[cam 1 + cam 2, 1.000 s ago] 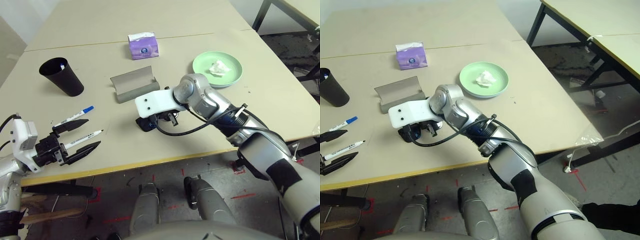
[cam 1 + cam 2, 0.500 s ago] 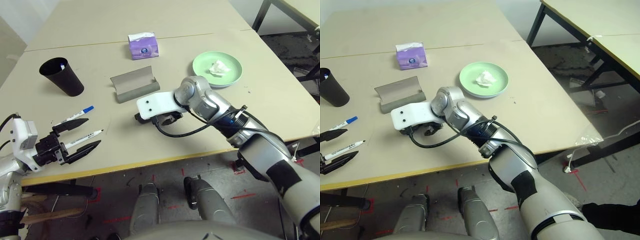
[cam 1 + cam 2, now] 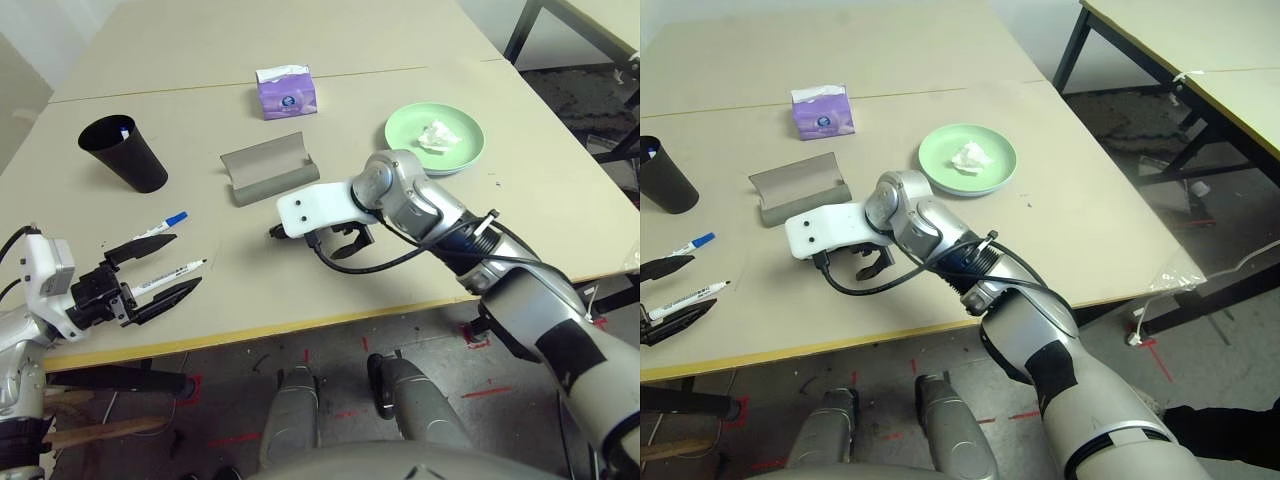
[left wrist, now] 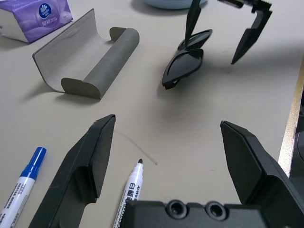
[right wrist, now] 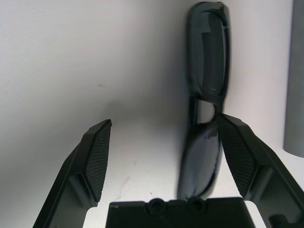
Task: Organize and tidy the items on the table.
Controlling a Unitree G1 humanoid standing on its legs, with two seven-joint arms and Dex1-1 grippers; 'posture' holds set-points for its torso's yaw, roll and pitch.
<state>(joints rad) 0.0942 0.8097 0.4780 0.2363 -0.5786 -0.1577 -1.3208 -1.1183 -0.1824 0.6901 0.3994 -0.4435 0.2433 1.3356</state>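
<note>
Black sunglasses [image 4: 187,59] lie folded on the beige table [image 3: 520,215], just in front of the grey glasses case [image 3: 268,167]. My right gripper [image 5: 164,123] hangs open right above them, one finger over a lens [image 5: 206,85], and grips nothing. At the near left my left gripper [image 3: 187,262] is open low over the table. The uncapped marker [image 3: 172,272] lies between its fingers, untouched. The blue-capped marker [image 3: 150,228] lies just beyond. A crumpled tissue [image 3: 435,135] rests on the green plate [image 3: 400,130].
A black cup [image 3: 125,152] stands at the far left and a purple tissue box [image 3: 286,90] sits behind the case, by the seam. The table's yellowish front edge [image 3: 300,322] runs close under both grippers. Another table's legs [image 3: 1110,60] stand at the right.
My right gripper has opened and let go of the sunglasses, which now lie on the table. Its wrist has barely moved. The left arm has stayed put.
</note>
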